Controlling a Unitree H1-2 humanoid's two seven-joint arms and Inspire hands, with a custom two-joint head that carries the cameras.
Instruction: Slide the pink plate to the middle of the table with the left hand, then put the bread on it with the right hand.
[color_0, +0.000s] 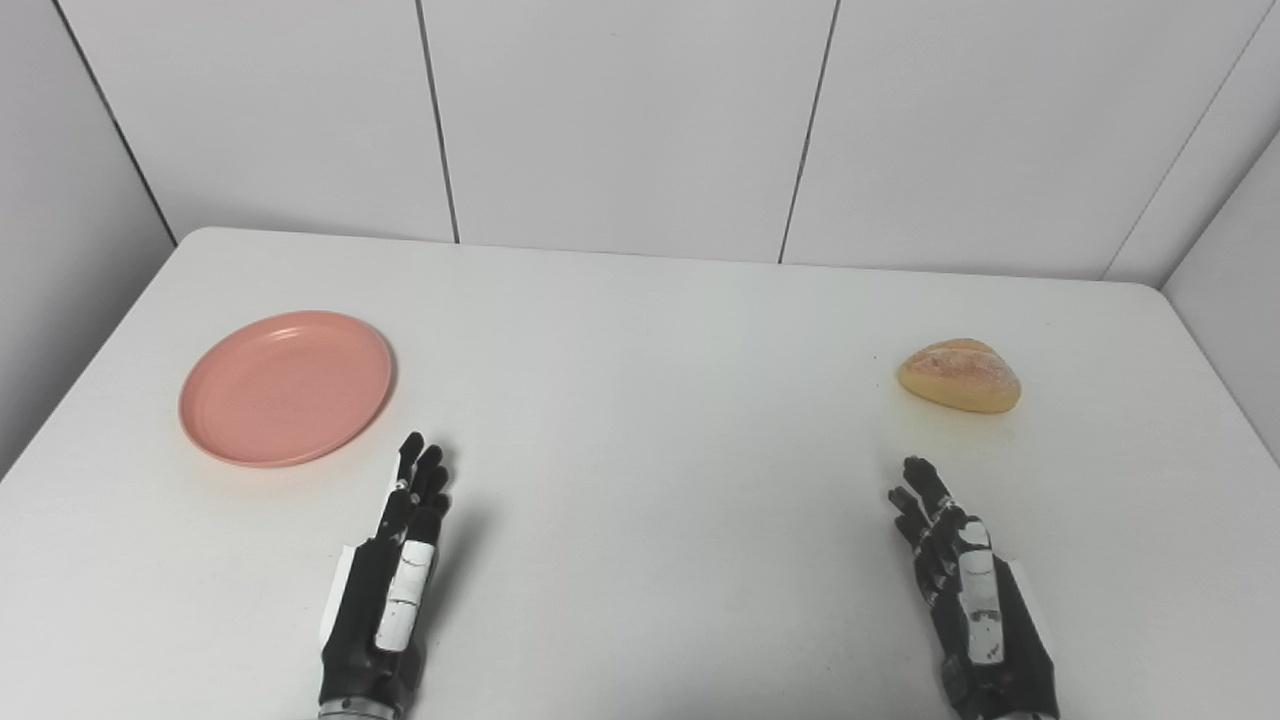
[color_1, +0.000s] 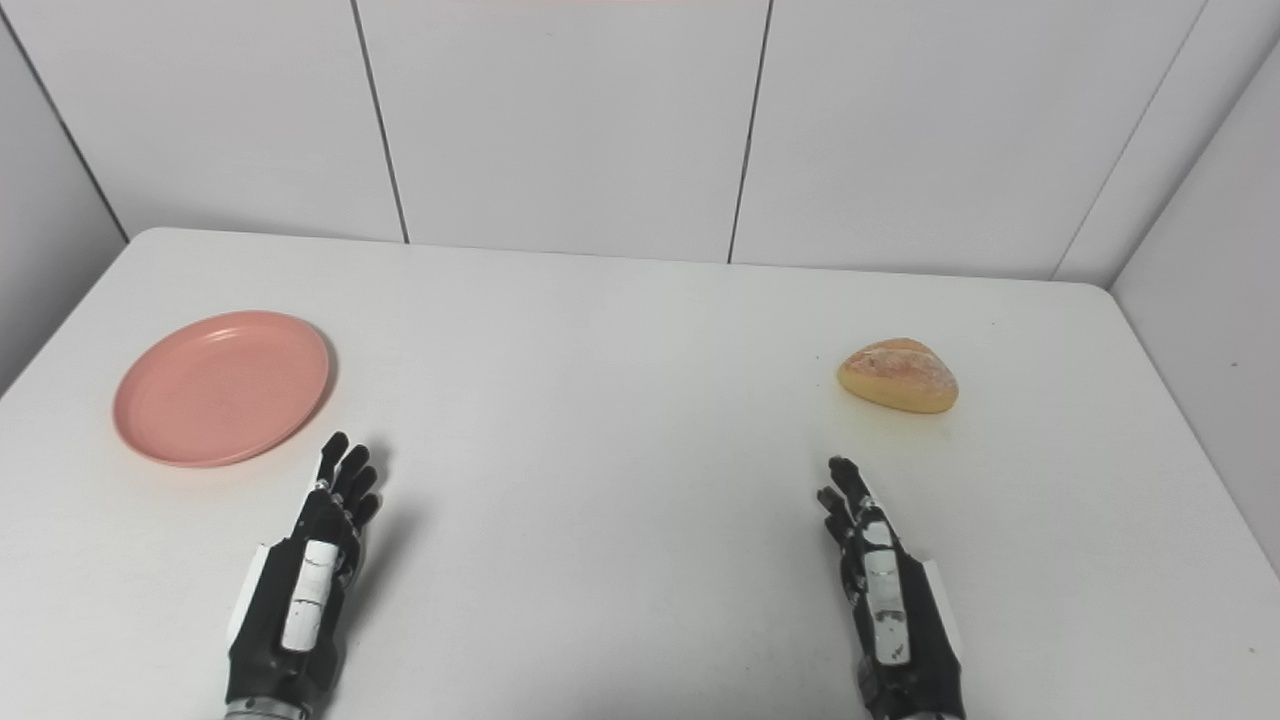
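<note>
Nearest me, both hands sit low over the white table (color_0: 640, 400), holding nothing. Left hand (color_0: 392, 580) is at roughly 7 o'clock from table centre, fingers straight and slightly spread, pointing away toward the plate. Right hand (color_0: 965, 585) is at about 5 o'clock, fingers extended and apart, also empty. Farther out, I see the pink plate (color_0: 286, 387) at 10 o'clock: round, shallow, salmon-pink with a raised rim, flat on the table near its left edge, just beyond the left fingertips, not touching. The bread (color_0: 959, 375) is at 2 o'clock: small rounded golden-brown roll, lighter floury top, near the right hand's fingertips, clear of them.
</note>
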